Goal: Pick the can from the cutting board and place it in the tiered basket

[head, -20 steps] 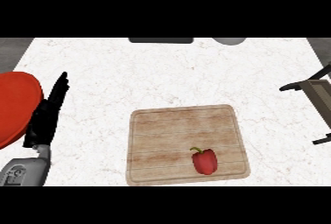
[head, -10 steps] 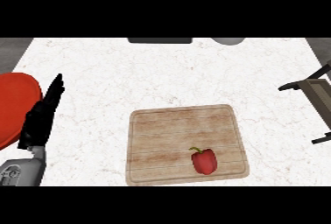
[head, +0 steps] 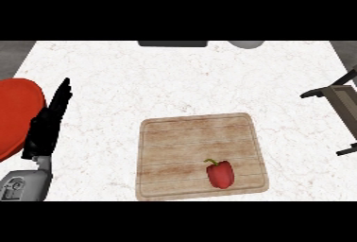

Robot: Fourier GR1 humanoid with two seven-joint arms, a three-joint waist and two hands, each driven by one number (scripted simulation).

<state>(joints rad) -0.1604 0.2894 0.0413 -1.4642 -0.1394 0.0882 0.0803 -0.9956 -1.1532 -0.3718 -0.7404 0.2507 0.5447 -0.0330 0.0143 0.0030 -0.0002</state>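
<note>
A wooden cutting board (head: 195, 142) lies at the counter's lower middle. On its lower right part rests a red bell pepper (head: 221, 174); no can shows on the board or anywhere else. My left hand (head: 49, 120) stands at the left edge with straight fingers pointing up, holding nothing. Part of the dark tiered basket (head: 340, 101) juts in at the right edge. The right hand does not show.
A large red plate (head: 14, 116) sits at the left edge, just behind my left hand. A dark object (head: 173, 43) and a grey round object (head: 246, 44) sit at the counter's far edge.
My left hand has barely moved and its fingers still reach about as high beside the red plate. Board and pepper stay put.
</note>
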